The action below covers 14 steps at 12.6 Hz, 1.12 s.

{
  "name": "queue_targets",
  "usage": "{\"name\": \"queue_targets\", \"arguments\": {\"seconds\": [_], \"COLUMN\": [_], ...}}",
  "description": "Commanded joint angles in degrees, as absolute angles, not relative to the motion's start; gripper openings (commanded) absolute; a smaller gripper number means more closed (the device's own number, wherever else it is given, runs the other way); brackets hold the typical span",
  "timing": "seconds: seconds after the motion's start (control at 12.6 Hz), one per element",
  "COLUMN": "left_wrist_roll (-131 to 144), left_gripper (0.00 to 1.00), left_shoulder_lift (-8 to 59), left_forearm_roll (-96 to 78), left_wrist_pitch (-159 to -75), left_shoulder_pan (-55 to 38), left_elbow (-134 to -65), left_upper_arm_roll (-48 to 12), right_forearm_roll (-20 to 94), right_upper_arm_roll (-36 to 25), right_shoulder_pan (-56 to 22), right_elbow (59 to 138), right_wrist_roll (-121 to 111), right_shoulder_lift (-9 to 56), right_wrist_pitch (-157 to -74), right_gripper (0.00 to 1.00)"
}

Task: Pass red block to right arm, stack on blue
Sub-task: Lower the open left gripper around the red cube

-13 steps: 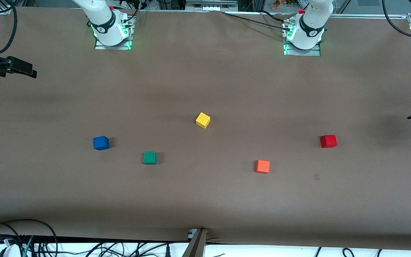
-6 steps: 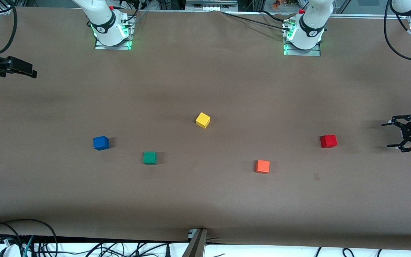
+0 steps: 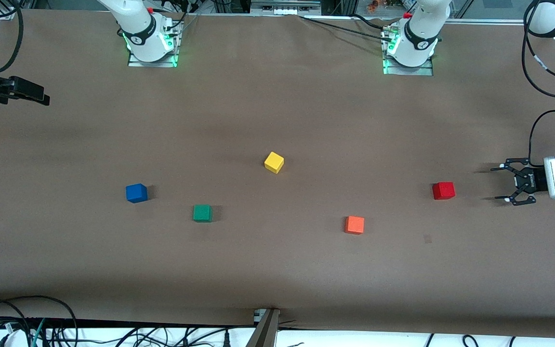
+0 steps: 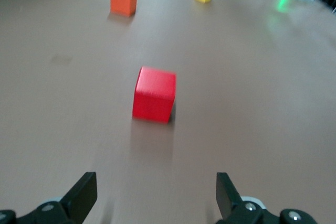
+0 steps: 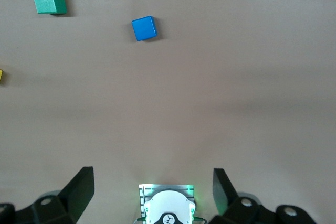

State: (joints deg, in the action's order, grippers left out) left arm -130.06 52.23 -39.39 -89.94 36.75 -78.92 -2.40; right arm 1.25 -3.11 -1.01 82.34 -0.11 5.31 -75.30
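The red block [image 3: 443,190] sits on the brown table toward the left arm's end; it also shows in the left wrist view [image 4: 154,94]. My left gripper [image 3: 501,183] is open and empty, low over the table beside the red block, a short gap away, jaws pointing at it [image 4: 156,195]. The blue cube [image 3: 136,193] sits toward the right arm's end and shows in the right wrist view [image 5: 144,28]. My right gripper [image 3: 29,94] waits high at that end of the table, open and empty [image 5: 152,190].
An orange cube [image 3: 354,224] lies nearer the front camera than the red block. A yellow cube [image 3: 273,162] sits mid-table. A green cube [image 3: 202,213] lies beside the blue one. The arm bases [image 3: 150,46] stand along the table's edge.
My left gripper has come in from the table's end toward the red block, staying open. The right arm and all cubes have not moved.
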Motion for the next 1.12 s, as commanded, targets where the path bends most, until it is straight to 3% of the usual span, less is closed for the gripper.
{"name": "queue_targets", "arguments": {"seconds": [0.0, 0.56, 1.04], "left_wrist_roll": [-137.01, -144.12, -145.20], "left_gripper": [1.00, 1.00, 1.00], "left_shoulder_lift": [56.06, 61.34, 65.57], "left_forearm_roll": [-44.19, -52.19, -53.44], "left_wrist_pitch": [-85.35, -82.18, -82.26], "left_shoulder_pan": [37.44, 36.92, 35.51], "left_elbow": [-76.73, -76.55, -72.42], "left_upper_arm_roll": [-2.72, -3.78, -4.04], "right_forearm_roll": [2.02, 2.02, 2.02], "right_upper_arm_roll": [-3.08, -3.08, -3.08], "right_shoulder_pan": [-0.70, -0.79, -0.70], "right_elbow": [81.65, 81.65, 81.65], "right_wrist_roll": [-0.35, -0.35, -0.35], "right_shoulder_lift": [5.36, 5.36, 5.36], "right_wrist_pitch": [-75.15, -75.23, -75.32], "right_gripper": [1.00, 1.00, 1.00]}}
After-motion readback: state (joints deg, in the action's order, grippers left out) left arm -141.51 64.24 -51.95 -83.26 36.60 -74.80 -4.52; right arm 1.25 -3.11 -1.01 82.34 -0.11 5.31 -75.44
